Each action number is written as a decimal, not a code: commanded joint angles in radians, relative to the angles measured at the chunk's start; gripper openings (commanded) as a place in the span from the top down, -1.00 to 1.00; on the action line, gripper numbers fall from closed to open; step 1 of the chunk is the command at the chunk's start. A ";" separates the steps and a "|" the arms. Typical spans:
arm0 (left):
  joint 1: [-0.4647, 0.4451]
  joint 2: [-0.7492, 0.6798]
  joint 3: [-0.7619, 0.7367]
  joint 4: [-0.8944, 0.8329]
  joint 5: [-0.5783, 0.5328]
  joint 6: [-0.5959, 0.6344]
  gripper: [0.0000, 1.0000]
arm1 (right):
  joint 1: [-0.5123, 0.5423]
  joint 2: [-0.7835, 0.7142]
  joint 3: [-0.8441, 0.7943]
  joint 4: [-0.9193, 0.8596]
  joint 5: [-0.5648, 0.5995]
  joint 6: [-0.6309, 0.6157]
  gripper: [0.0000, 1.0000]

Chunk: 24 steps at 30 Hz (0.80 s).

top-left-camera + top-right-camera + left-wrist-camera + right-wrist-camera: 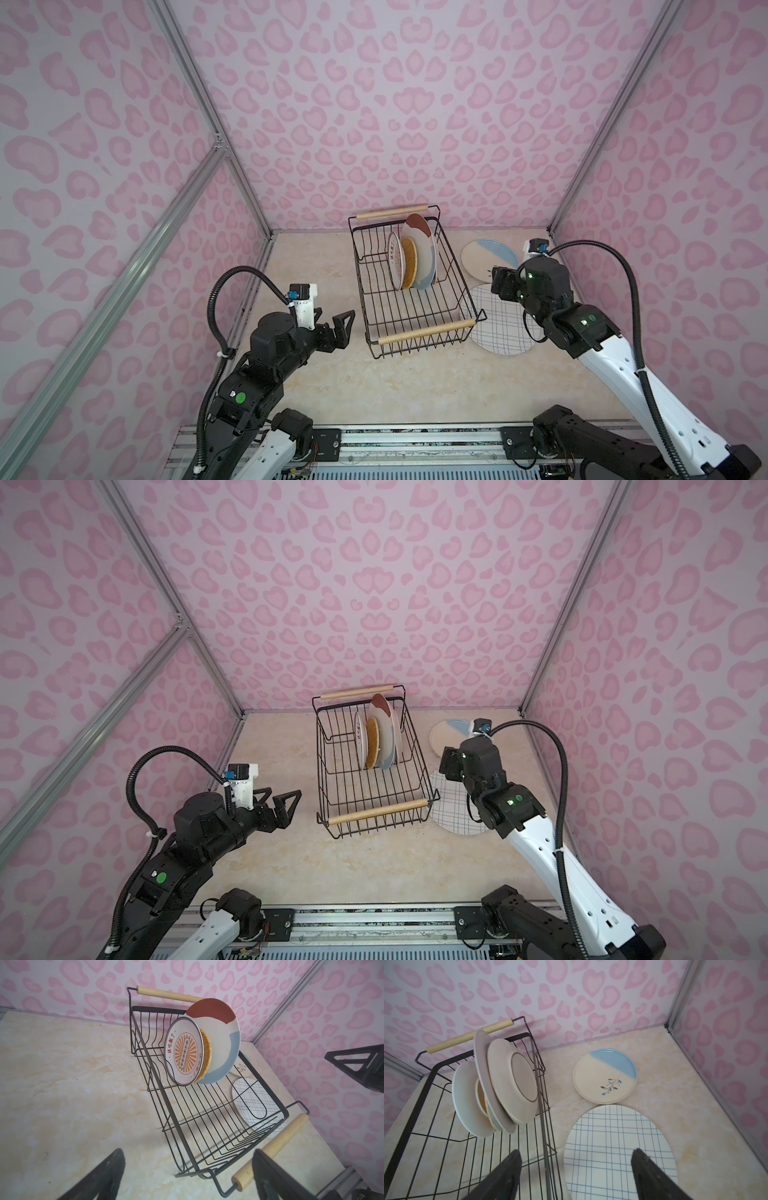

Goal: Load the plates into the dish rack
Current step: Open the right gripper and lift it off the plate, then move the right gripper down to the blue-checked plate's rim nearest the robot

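one gridded plate (494, 332) beside dish rack (426, 332), right gripper (575, 1153) wide above, left gripper (188, 1153) wide

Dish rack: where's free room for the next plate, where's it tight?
Free: near half of rack, between sunburst plate and near handle; bare table between rack and left claw. Crowded: rack's far end, plates on edge; right of rack, sprig plate and grid plate lie flat, right claw above.

Marbled table (311, 374), dish rack (426, 332), gridded plate (498, 332), sprig plate (482, 253)

Wire dish rack (415, 311); matt wooden handles (426, 331)
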 commanded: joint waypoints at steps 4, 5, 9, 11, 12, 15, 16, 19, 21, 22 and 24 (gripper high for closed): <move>0.000 -0.010 -0.018 0.103 0.210 0.014 -0.94 | -0.292 -0.084 -0.213 0.011 -0.374 0.076 -0.80; 0.000 -0.008 -0.019 0.105 0.214 0.011 -0.95 | -0.342 -0.089 -0.256 0.029 -0.423 0.089 -0.80; 0.000 -0.002 -0.018 0.098 0.198 0.016 -0.94 | -0.543 -0.120 -0.425 0.119 -0.622 0.167 -0.81; 0.000 -0.001 -0.018 0.098 0.199 0.014 -0.94 | -0.635 -0.136 -0.488 0.141 -0.690 0.186 -0.81; 0.000 -0.001 -0.019 0.099 0.205 0.012 -0.94 | -0.675 -0.142 -0.513 0.146 -0.721 0.191 -0.80; 0.001 0.004 -0.022 0.108 0.241 0.013 -0.95 | -0.779 -0.155 -0.585 0.150 -0.785 0.196 -0.79; 0.000 0.006 -0.021 0.108 0.247 0.014 -0.94 | -0.806 -0.160 -0.605 0.148 -0.794 0.197 -0.79; -0.001 0.007 -0.019 0.107 0.241 0.012 -0.94 | -0.871 -0.178 -0.663 0.179 -0.828 0.212 -0.78; 0.000 0.003 -0.021 0.108 0.243 0.014 -0.94 | -0.879 -0.172 -0.702 0.238 -0.852 0.245 -0.78; 0.000 0.002 -0.022 0.108 0.244 0.014 -0.94 | -0.879 -0.158 -0.716 0.270 -0.867 0.265 -0.76; 0.001 0.001 -0.022 0.108 0.241 0.012 -0.94 | -0.880 -0.122 -0.740 0.326 -0.884 0.290 -0.74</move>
